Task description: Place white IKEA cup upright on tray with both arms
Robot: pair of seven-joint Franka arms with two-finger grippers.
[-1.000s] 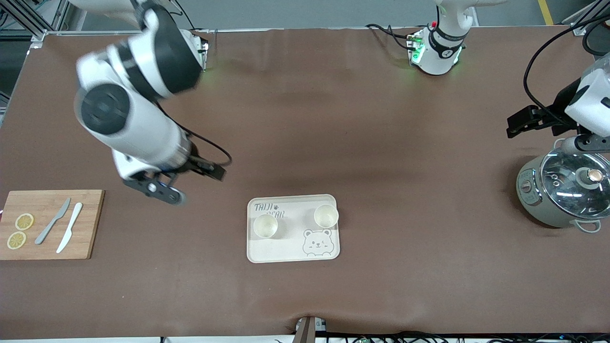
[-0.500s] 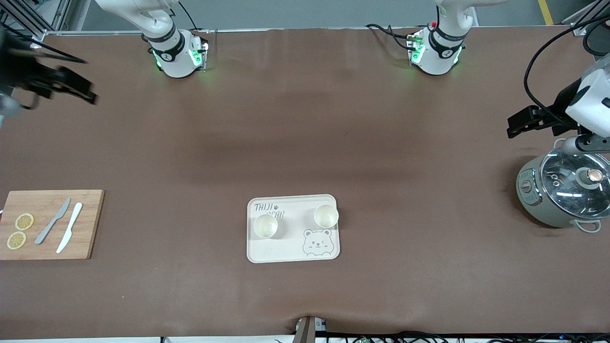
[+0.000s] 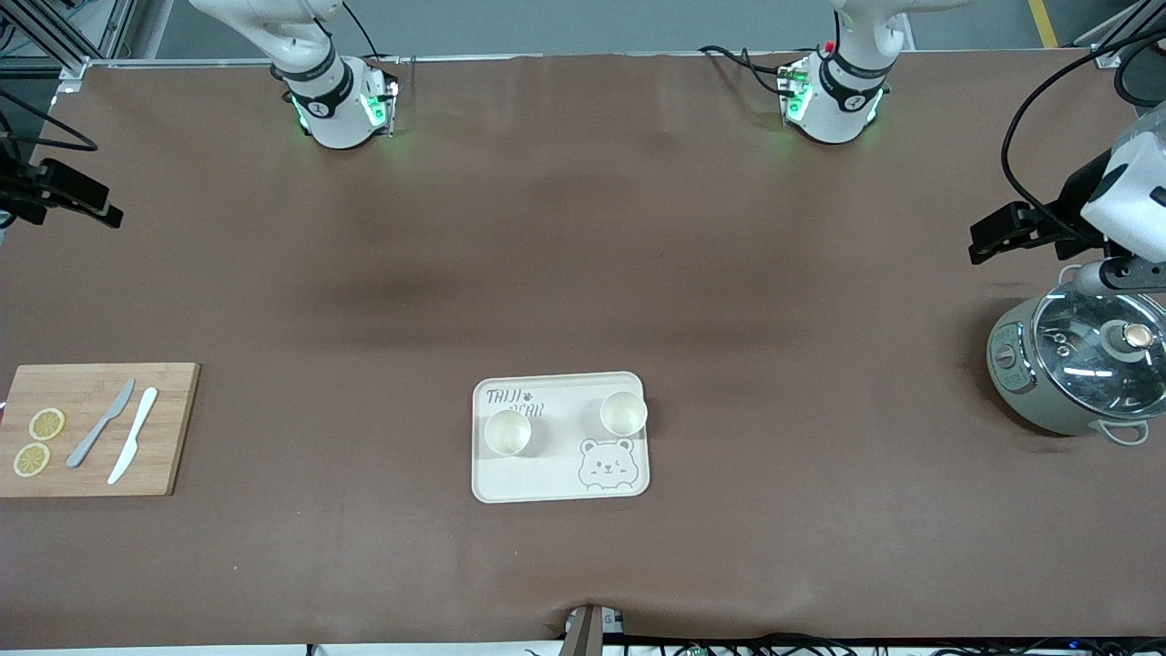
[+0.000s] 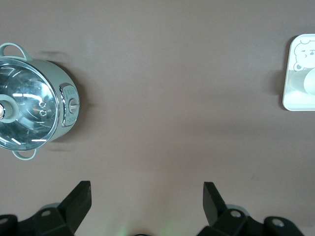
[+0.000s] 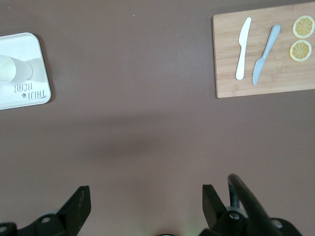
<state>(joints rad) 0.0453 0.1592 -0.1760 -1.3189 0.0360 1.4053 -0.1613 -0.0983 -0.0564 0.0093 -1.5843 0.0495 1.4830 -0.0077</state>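
On the brown table [image 3: 583, 228] in the front view, you see the cream tray [image 3: 547, 474] lying near the front camera, about midway between the two ends. Two white cups stand upright on it: one cup [image 3: 507, 432] sits just under the printed words, toward the right arm's end, and the other cup [image 3: 623, 413] sits above the bear face, toward the left arm's end. A wooden cutting board [image 3: 164, 428] lies at the right arm's end with a grey knife [image 3: 100, 423], a white knife [image 3: 133, 435] and two lemon slices [image 3: 38, 441] on it. A pot with a glass lid [image 3: 1079, 369] stands at the left arm's end. The left gripper [image 3: 1026, 248] hangs over the table right by the pot, and the right gripper [image 3: 18, 205] hangs at the table's edge on the right arm's end, well apart from the tray. The left arm waits while the right arm is still moving. In the left wrist view, you see the left gripper [image 4: 146, 206] with its two fingers spread wide and nothing between them, over bare table, with the pot [image 4: 29, 108] and one corner of the tray [image 4: 290, 101] in sight. In the right wrist view, you see the right gripper [image 5: 146, 209] with its fingers also spread wide and holding nothing, over bare table, with the tray [image 5: 29, 98], one cup [image 5: 12, 70] on it, and the cutting board [image 5: 266, 81] in sight.
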